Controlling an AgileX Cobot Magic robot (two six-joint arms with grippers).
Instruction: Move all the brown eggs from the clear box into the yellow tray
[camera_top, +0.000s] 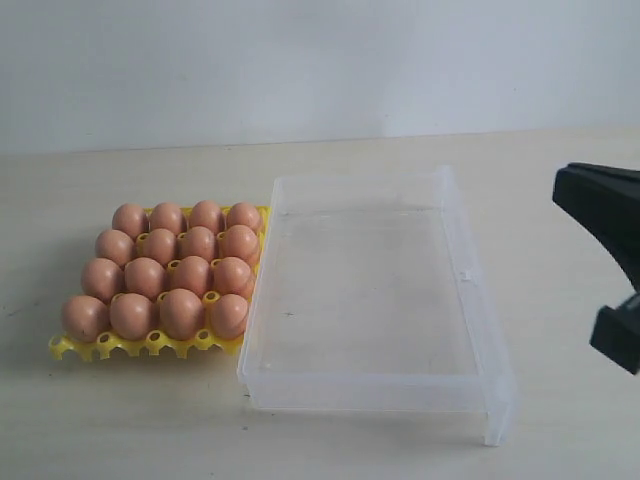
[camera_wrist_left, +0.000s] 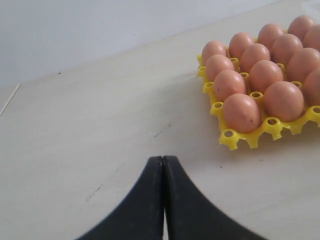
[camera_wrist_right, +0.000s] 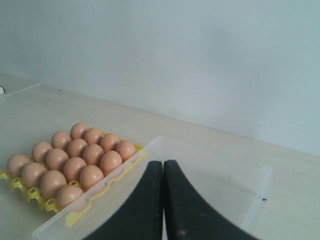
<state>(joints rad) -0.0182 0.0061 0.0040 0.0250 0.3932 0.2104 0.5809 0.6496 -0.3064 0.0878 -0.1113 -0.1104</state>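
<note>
Several brown eggs (camera_top: 180, 270) fill the cups of the yellow tray (camera_top: 130, 345) on the left of the table. The clear box (camera_top: 470, 270) lies right beside the tray and holds nothing. My right gripper (camera_wrist_right: 163, 162) is shut with nothing in it and hangs well above the table, to the right of the box; in the exterior view it shows as a black shape (camera_top: 610, 215) at the right edge. My left gripper (camera_wrist_left: 163, 158) is also shut on nothing, over bare table a short way from the tray's corner (camera_wrist_left: 232, 140). The eggs (camera_wrist_left: 240, 111) (camera_wrist_right: 75, 160) show in both wrist views.
The pale wooden table (camera_top: 330, 440) runs back to a white wall (camera_top: 320, 60). The box (camera_wrist_right: 250, 200) touches the tray's right side.
</note>
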